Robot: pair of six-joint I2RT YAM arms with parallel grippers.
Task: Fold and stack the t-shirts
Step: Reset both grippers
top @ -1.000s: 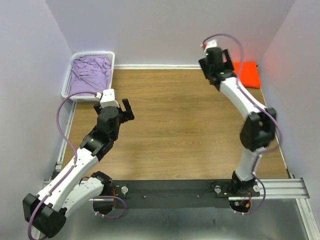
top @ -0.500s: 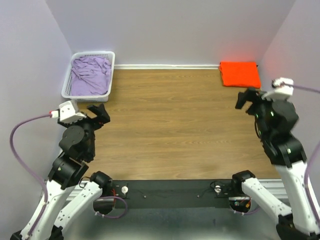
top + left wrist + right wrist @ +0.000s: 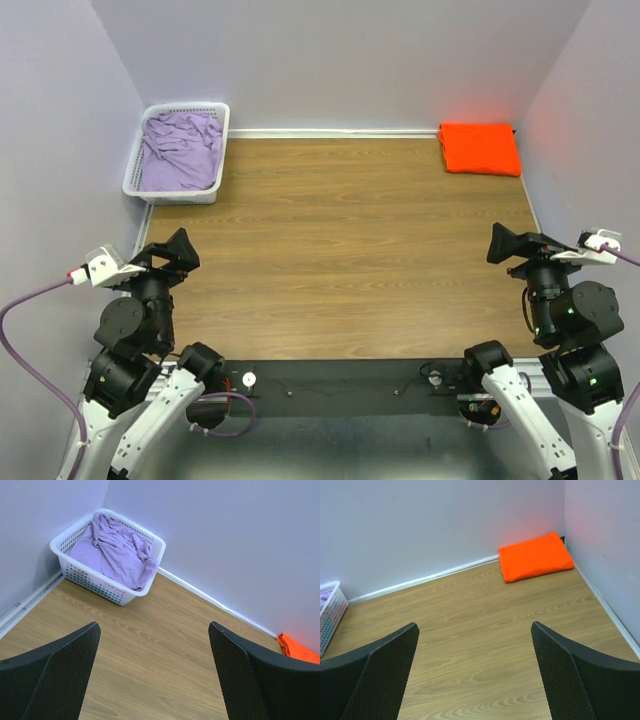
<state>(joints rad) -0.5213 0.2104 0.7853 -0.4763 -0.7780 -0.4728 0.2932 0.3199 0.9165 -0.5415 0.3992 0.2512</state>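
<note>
At the far-right corner of the desk [image 3: 340, 250], the orange t-shirt [image 3: 480, 148] lies folded. Lilac t-shirt [image 3: 180, 150] sits crumpled in the basket [image 3: 170, 195]; left end effector [image 3: 153, 627] and right end effector [image 3: 474, 626] both released, empty.

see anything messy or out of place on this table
Only the lilac shirt: it lies crumpled in the white basket in the far left corner, not folded. The orange shirt sits neatly folded in the far right corner. Nothing looks spilled or damaged.
</note>
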